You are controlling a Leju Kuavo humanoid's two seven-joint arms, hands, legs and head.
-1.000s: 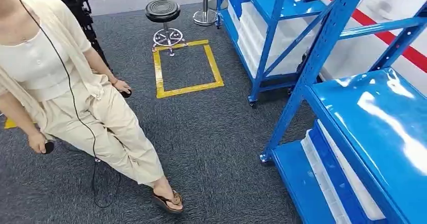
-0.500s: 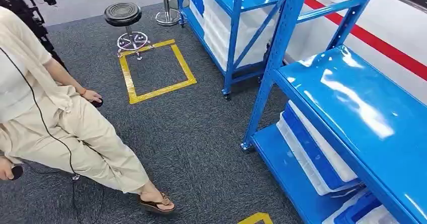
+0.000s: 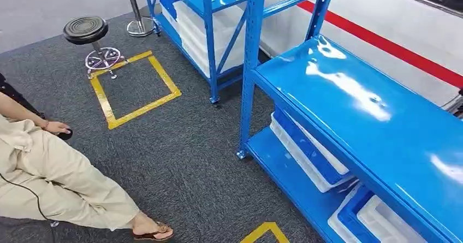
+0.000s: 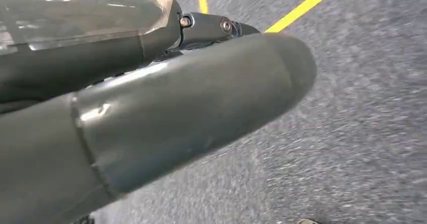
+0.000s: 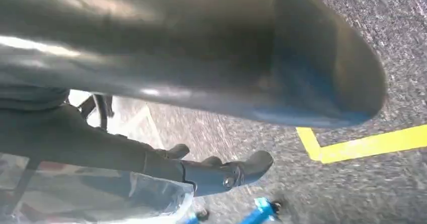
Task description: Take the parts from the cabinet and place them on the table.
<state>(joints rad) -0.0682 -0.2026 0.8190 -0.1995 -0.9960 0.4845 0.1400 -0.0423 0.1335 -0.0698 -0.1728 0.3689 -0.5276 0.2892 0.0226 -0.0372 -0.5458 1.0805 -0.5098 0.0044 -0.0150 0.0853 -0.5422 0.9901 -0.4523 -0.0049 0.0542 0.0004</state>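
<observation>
**A:** How far along does the robot look?

**B:** Early, by the look of it. It faces the near blue rack (image 3: 349,90), whose glossy top shelf is bare. White and blue bins (image 3: 311,155) sit on the shelf below. If the parts are anywhere, they are probably in those bins, but the contents cannot be made out. Reaching in, lifting out and carrying to the surface all seem to be left.

**A:** And the hands?

**B:** Both hang low over the carpet (image 3: 185,161). The left hand (image 4: 166,103) has a thick thumb across the frame, with dark fingers (image 4: 211,27) behind it lying against some clear film (image 4: 85,12). The right hand (image 5: 166,83) is much the same, with its fingers (image 5: 226,173) beside clear film (image 5: 100,194). It is not possible to tell whether the film is a bagged part being held or just a covering. It is also unclear how far either set of fingers is closed.

**A:** What differs from half a second ago?

**B:** The whole head picture has slid, so the camera has turned and the things themselves have not moved. The near rack now fills the right and centre. The seated person (image 3: 49,172) has drifted to the left edge. The stool (image 3: 85,30) and the yellow tape square (image 3: 134,87) sit further left too, and more of the lower bins have come into sight.
</observation>
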